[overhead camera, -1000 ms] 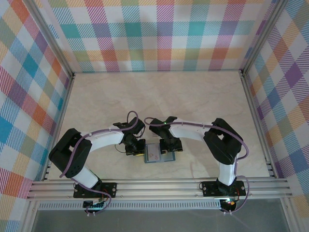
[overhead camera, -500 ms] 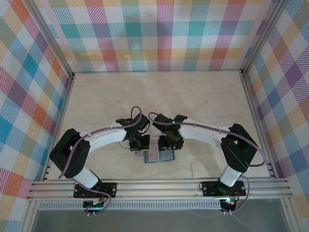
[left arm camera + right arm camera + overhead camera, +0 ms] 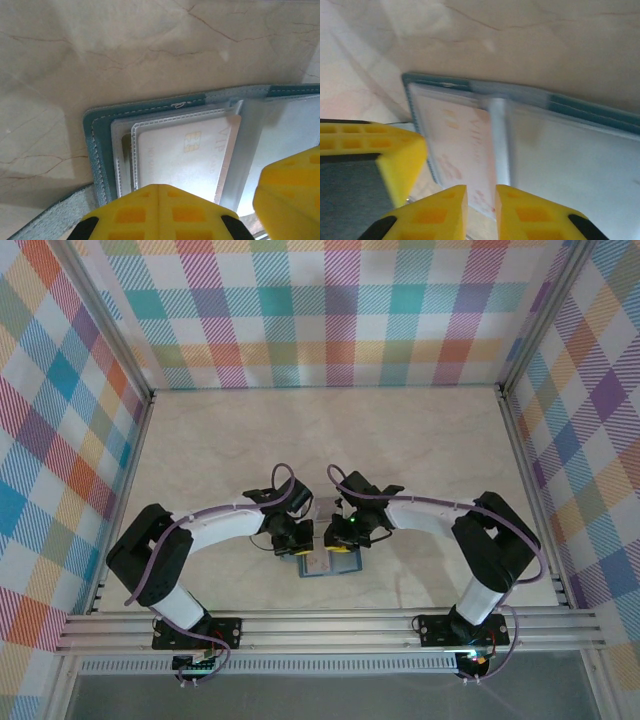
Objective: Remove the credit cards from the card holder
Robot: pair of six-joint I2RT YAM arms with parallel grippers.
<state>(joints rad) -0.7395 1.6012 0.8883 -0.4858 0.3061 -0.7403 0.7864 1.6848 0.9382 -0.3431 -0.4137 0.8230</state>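
Two grippers meet low over the open card holder (image 3: pixel 347 568), which lies flat on the marble table (image 3: pixel 400 450). The left gripper (image 3: pixel 157 192) is clenched, its yellow fingers pressed flat together with nothing between them. Just ahead of its tips lies a whitish card (image 3: pixel 175 155) with a gold chip, tucked in a clear sleeve on the holder's left half. The holder's teal rim runs ahead of the fingers and round to their left. Whether the tips touch the sleeve I cannot tell.

The right gripper (image 3: pixel 480 200) has its fingers drawn close, with a narrow slit between them. That slit sits at the near edge of the card, just left of the holder's centre fold. Whether it pinches the card or the sleeve I cannot tell. The holder's pale right half stretches ahead and to this gripper's right.
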